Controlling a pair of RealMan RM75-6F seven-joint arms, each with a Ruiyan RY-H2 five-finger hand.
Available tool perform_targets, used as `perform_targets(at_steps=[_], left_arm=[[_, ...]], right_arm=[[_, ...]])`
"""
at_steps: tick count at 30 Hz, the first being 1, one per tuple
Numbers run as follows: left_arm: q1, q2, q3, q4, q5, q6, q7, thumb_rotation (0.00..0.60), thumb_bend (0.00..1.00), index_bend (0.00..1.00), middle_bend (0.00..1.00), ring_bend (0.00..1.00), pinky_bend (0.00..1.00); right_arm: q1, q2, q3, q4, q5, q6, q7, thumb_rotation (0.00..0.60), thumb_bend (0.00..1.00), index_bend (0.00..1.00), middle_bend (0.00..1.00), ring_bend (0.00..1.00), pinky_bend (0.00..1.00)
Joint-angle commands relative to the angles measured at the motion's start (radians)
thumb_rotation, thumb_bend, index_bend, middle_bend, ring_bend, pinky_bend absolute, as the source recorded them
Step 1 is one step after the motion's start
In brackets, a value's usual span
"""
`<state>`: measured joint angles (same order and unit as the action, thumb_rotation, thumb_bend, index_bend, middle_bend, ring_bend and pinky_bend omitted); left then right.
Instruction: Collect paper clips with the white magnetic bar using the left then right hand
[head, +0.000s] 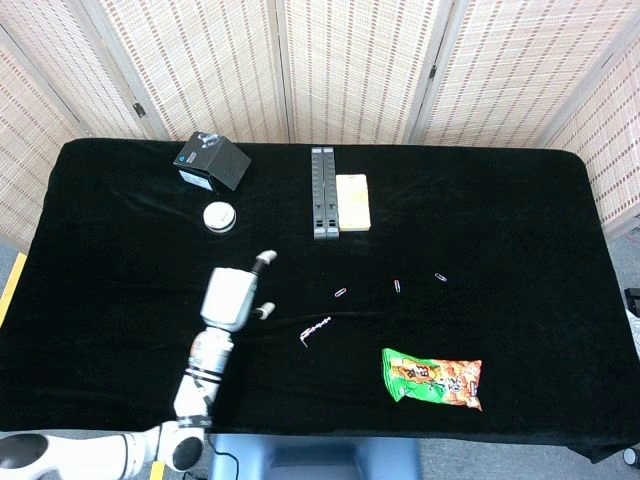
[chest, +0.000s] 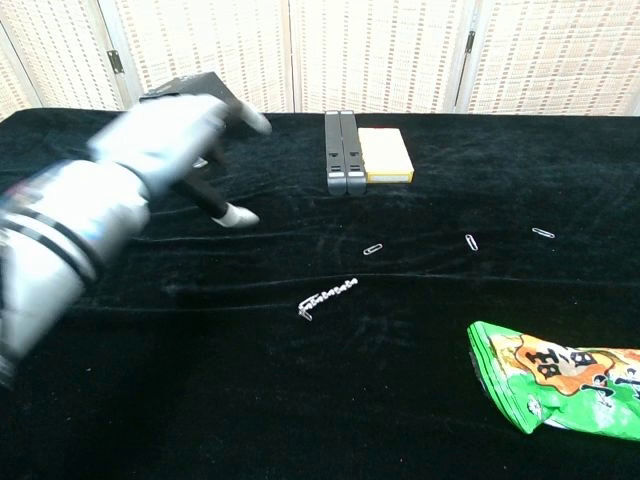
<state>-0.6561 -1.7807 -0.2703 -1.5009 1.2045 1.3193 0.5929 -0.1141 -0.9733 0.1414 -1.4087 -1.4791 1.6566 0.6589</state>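
Green snack bag (head: 432, 378) lay at lower right of the head view on the black surface (head: 520, 220). Left of it, near lower centre, a short chain of paper clips (head: 314, 329) lay flat, touching nothing else. Left robot hand (head: 231, 297) sat at lower left, raised off the cloth, fingers apart and holding nothing; motion-blurred in the chest view (chest: 170, 135). Right robot hand did not show in either view. No white magnetic bar could be made out; cannot tell where it was. Further up, three loose paper clips in a rough row at mid-frame: one (head: 341, 293) just above the chain, one (head: 399, 286) centre-right, one (head: 441, 276) further right. Beyond them, round tin (head: 219, 216) at upper left, black box (head: 211, 161) behind it. Top centre: dark long case (head: 323, 192) with a yellow pad (head: 353, 202) touching its right side.
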Motion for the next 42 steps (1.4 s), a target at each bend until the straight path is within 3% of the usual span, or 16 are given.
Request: perform_targets(at_steps=[1,3,5,8,10,14,17,22,25,28,38,42], left_arm=[[0.087,0.161,0.009,-0.081,-0.015,-0.010,-0.128,0.600,0.17,0.21,0.66,0.64,0.77],[0.119,0.238,0.020,-0.105,-0.039,-0.033,-0.173,0.600,0.17,0.14,0.42,0.39,0.48],[0.142,0.302,0.028,-0.119,-0.061,-0.050,-0.188,0.600,0.17,0.09,0.27,0.24,0.32],[0.178,0.402,0.046,-0.140,-0.076,-0.062,-0.205,0.600,0.16,0.05,0.13,0.10,0.19],[0.201,0.446,0.063,-0.154,-0.069,-0.054,-0.214,0.600,0.16,0.05,0.10,0.08,0.14],[0.264,0.526,0.121,-0.219,-0.030,-0.018,-0.230,0.600,0.16,0.05,0.08,0.04,0.10],[0.320,0.554,0.156,-0.238,0.001,0.045,-0.243,0.600,0.16,0.05,0.08,0.04,0.08],[0.359,0.561,0.157,-0.208,-0.001,0.090,-0.283,0.600,0.17,0.05,0.08,0.04,0.08],[0.394,0.572,0.139,-0.165,-0.027,0.115,-0.362,0.600,0.17,0.04,0.08,0.04,0.08],[0.410,0.579,0.140,-0.137,-0.014,0.114,-0.415,0.600,0.17,0.03,0.08,0.04,0.08],[0.464,0.597,0.112,-0.103,-0.078,0.118,-0.496,0.600,0.25,0.03,0.08,0.03,0.08],[0.486,0.608,0.098,-0.089,-0.106,0.113,-0.541,0.600,0.25,0.03,0.08,0.03,0.08]], right_arm=[[0.019,-0.002,-0.011,-0.023,-0.019,-0.022,-0.049,0.600,0.26,0.00,0.00,0.00,0.00],[0.033,-0.005,-0.017,-0.040,-0.029,-0.039,-0.087,0.600,0.26,0.00,0.00,0.00,0.00],[0.045,-0.009,-0.022,-0.056,-0.038,-0.053,-0.121,0.600,0.26,0.00,0.00,0.00,0.00],[0.069,-0.020,-0.028,-0.084,-0.046,-0.085,-0.189,0.600,0.26,0.00,0.00,0.00,0.00],[0.086,-0.026,-0.033,-0.096,-0.053,-0.107,-0.226,0.600,0.26,0.00,0.00,0.00,0.00],[0.140,-0.052,-0.044,-0.112,-0.084,-0.173,-0.293,0.600,0.26,0.01,0.00,0.00,0.00],[0.225,-0.053,-0.059,-0.131,-0.145,-0.277,-0.341,0.600,0.26,0.10,0.00,0.00,0.00],[0.325,-0.040,-0.059,-0.156,-0.203,-0.384,-0.378,0.600,0.26,0.26,0.00,0.00,0.00],[0.465,-0.068,-0.033,-0.174,-0.291,-0.487,-0.443,0.600,0.26,0.39,0.00,0.00,0.00],[0.561,-0.112,-0.016,-0.170,-0.309,-0.573,-0.475,0.600,0.26,0.48,0.00,0.00,0.00],[0.783,-0.282,-0.036,-0.089,-0.337,-0.779,-0.520,0.600,0.26,0.50,0.00,0.04,0.00],[0.832,-0.339,-0.042,-0.043,-0.338,-0.809,-0.560,0.600,0.26,0.50,0.00,0.05,0.00]])
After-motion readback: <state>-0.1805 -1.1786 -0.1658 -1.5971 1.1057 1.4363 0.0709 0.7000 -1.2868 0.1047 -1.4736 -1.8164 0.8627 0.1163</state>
